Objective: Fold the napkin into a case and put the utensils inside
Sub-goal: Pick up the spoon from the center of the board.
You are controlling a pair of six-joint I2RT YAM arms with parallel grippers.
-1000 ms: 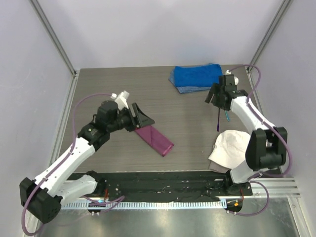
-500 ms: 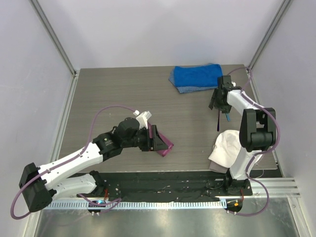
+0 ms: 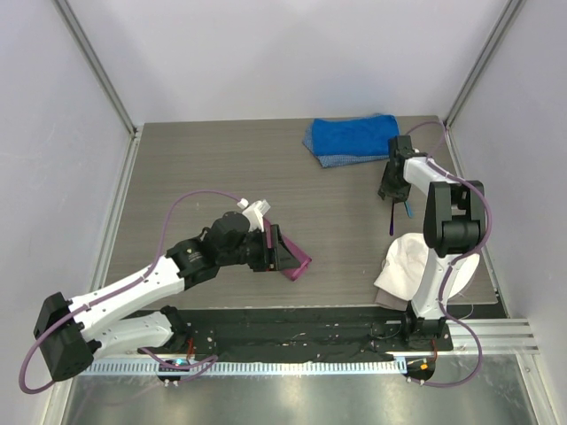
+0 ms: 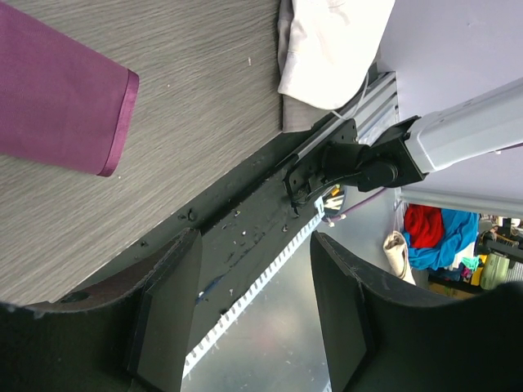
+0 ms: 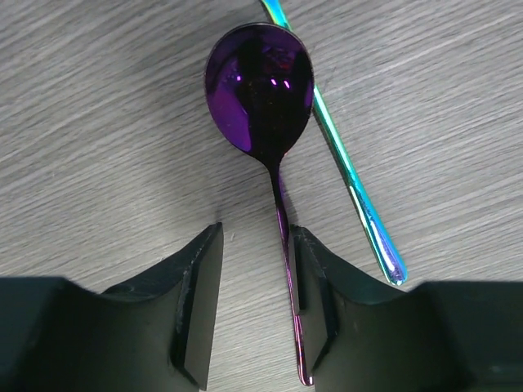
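The napkin [image 3: 300,262] lies folded as a narrow magenta strip on the table, mostly hidden under my left gripper [image 3: 283,250] in the top view. In the left wrist view its hemmed end [image 4: 61,106] lies apart from the left gripper [image 4: 253,318], which is open and empty. The spoon [image 5: 260,90], with its shiny purple bowl, lies flat beside the teal fork [image 5: 359,196]. My right gripper [image 5: 255,302] is low over the spoon. Its jaws stand apart, with the thin handle running between them against the right finger [image 5: 315,302]. From above, the right gripper [image 3: 394,183] sits over both utensils.
A thick blue towel [image 3: 353,139] lies at the back of the table, left of the right gripper. A white cloth [image 3: 412,266] is bunched near the right arm's base. The black base rail [image 3: 292,332] runs along the near edge.
The left arm swung forward and right over the napkin's near end, then held still. The right gripper came down onto the spoon handle and its jaws narrowed.
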